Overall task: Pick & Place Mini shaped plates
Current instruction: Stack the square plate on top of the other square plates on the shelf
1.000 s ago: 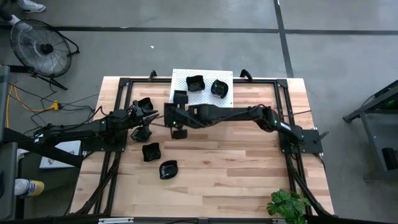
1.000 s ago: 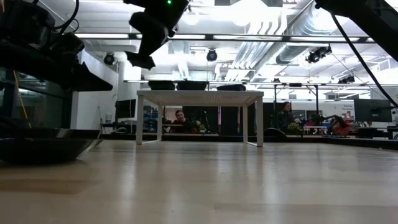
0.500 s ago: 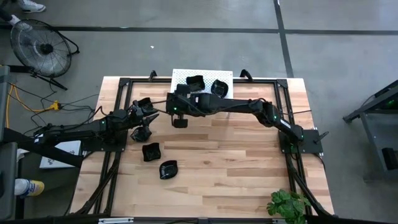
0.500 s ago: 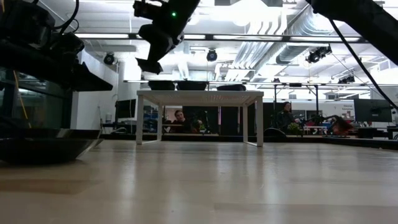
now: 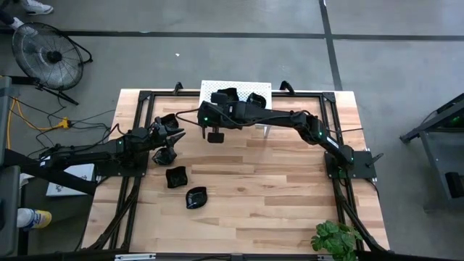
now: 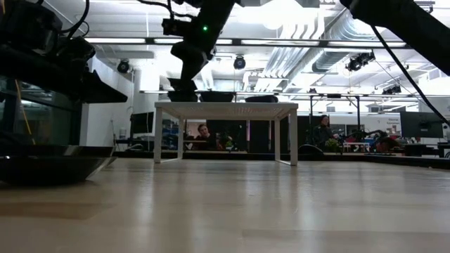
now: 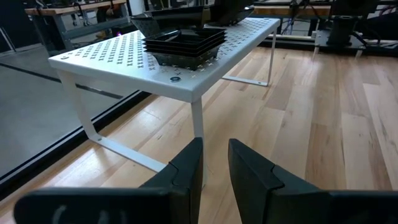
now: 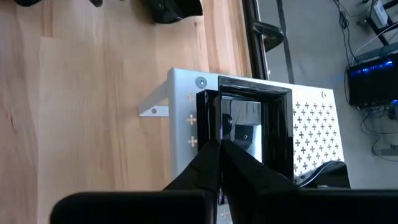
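Gripping a glossy black square plate [image 8: 255, 134] by its rim, the right gripper [image 8: 219, 149] has its fingers pinched shut on the edge, holding the dish over the 9 o'clock end of the white perforated stand [image 5: 262, 90] at the table's 12 o'clock edge. The plate is flat-bottomed with raised straight sides and mirrors the ceiling lights. Three piles of black dishes [image 5: 255, 99] sit on the stand. On the wooden table [image 5: 290, 188] two others lie loose, one squarish [image 5: 176, 176] and one rounder with a wavy rim [image 5: 196, 196], toward 7 o'clock. The left gripper [image 5: 165, 138] waits near 9 o'clock, fingers slightly apart and empty, beside further black plates [image 5: 168, 122].
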Robot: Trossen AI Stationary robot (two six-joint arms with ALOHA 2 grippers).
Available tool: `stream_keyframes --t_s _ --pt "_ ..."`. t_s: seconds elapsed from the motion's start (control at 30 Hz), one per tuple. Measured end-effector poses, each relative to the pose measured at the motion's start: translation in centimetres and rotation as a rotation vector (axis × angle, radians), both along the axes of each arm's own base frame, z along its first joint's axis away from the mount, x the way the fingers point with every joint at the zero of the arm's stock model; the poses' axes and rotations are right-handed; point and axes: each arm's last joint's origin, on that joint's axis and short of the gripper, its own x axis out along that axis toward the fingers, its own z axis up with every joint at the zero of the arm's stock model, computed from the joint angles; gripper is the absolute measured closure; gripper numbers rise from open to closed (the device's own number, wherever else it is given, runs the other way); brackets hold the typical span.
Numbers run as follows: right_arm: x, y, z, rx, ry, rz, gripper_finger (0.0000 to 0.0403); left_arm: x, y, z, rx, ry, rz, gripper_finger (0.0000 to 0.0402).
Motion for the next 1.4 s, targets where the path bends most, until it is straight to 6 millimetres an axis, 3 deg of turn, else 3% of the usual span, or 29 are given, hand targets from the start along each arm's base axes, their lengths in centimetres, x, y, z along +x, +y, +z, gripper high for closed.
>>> stream_keyframes --t_s 0.63,0.97,1.4 --pt "0.1 -0.6 0.1 -0.017 -0.015 0.007 0.0392 0.0 0.0 0.0 0.0 0.0 0.0 0.0328" --pt "0.4 -0.6 -1.0 -0.001 0.0 0.013 0.0391 0.0 0.0 0.0 0.0 0.0 0.0 0.0328" --pt "0.3 -0.7 -1.0 -0.03 0.014 0.016 0.0391 0.0 0.0 0.0 0.0 0.0 0.0 0.0328"
